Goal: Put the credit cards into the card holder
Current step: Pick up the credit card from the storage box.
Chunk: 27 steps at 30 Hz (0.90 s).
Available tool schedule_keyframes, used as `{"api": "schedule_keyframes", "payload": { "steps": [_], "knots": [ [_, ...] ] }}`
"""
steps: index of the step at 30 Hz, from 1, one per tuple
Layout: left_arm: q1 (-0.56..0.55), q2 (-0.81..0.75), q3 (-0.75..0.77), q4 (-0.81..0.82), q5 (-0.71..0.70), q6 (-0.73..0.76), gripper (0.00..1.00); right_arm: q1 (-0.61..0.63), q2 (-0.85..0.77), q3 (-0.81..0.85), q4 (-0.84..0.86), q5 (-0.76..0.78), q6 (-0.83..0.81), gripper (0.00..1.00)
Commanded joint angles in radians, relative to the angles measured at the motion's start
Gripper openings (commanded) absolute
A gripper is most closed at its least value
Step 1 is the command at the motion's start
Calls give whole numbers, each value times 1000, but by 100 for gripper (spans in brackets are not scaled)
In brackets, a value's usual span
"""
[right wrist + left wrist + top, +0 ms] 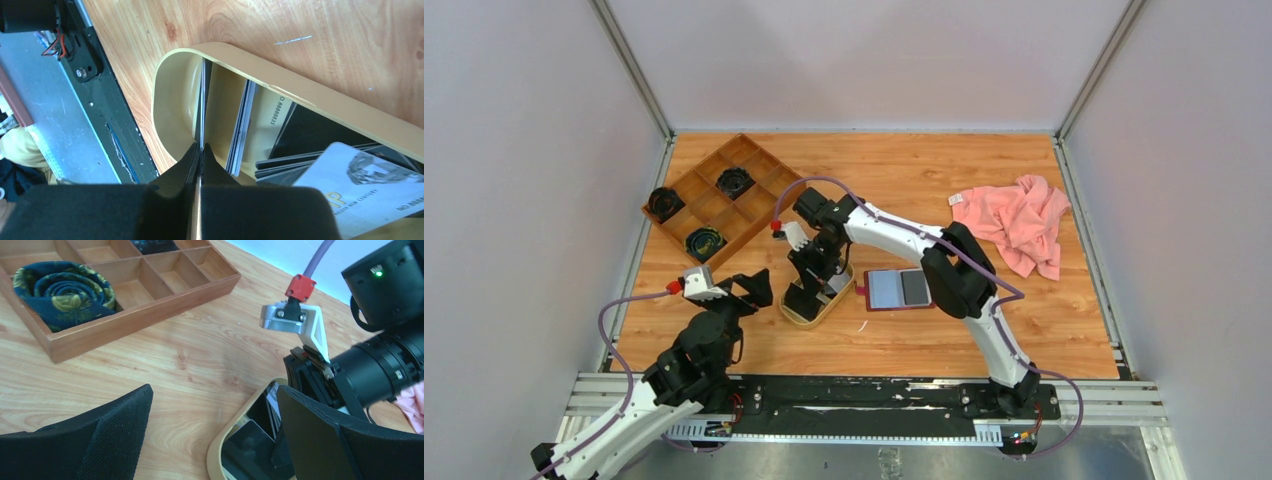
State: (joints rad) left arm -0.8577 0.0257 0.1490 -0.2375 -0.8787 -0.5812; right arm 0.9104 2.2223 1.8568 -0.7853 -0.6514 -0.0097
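From above, the open card holder lay at three o'clock of the oval tray, and the right gripper dipped into that tray. The left wrist view showed the left gripper gaping wide, holding nothing. Only the right wrist view showed fingertips pinched tight on a thin credit card standing on edge. A grey card at four o'clock read "NEW CENTURY". Another maybe showed eights.
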Motion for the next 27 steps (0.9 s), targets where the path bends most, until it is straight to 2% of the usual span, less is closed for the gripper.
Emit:
{"api": "schedule_keyframes", "payload": {
  "steps": [1,12,16,22,27],
  "knots": [
    [3,-17,-4,60,99,48,99,-53,-36,-7,-46,-127,-109,0],
    [3,-46,7,35,305,-220,98,-153,3,32,-133,-398,-290,0],
    [3,-42,-37,96,352,-313,96,-156,13,43,-142,-425,-303,0],
    [11,-34,-93,212,387,-351,88,-175,26,53,-148,-500,-304,0],
    [65,64,-140,335,466,-421,82,-183,26,49,-149,-525,-303,0]
  ]
}}
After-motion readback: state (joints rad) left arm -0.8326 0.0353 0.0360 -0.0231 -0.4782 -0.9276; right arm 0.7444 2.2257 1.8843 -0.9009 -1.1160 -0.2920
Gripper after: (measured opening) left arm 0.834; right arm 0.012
